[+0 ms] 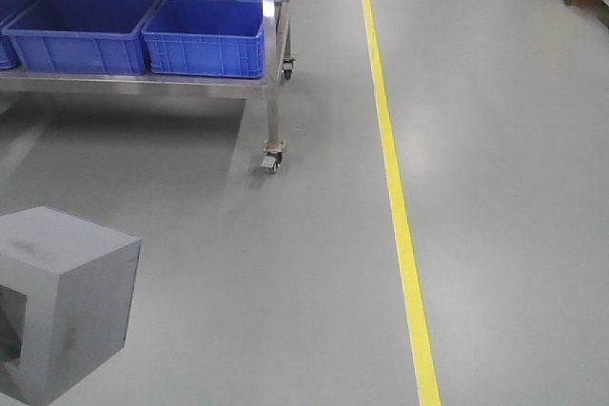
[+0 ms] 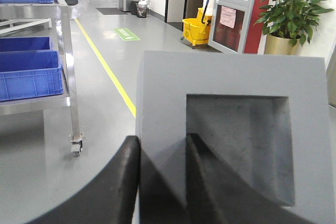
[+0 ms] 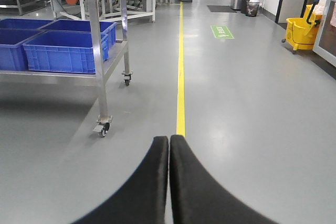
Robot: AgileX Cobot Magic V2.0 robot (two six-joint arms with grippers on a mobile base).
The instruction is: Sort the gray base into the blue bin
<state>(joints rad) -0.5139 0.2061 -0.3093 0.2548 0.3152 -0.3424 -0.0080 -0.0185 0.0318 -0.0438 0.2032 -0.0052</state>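
Note:
The gray base (image 2: 231,145) fills the left wrist view, its square recess facing the camera. My left gripper (image 2: 161,145) is shut on the gray base's left wall, one black finger outside and the other inside the recess. The same gray base (image 1: 57,301) shows at the lower left of the front view, held above the floor. Blue bins stand on the cart shelf; the nearest blue bin (image 1: 205,37) is at the shelf's right end. My right gripper (image 3: 169,142) is shut with nothing between its fingers, hanging over the floor near the yellow line.
A steel cart (image 1: 274,92) on castors carries several blue bins (image 3: 65,51). A yellow floor line (image 1: 395,187) runs away from me. A yellow mop bucket (image 2: 195,29) and a potted plant (image 2: 291,14) stand far right.

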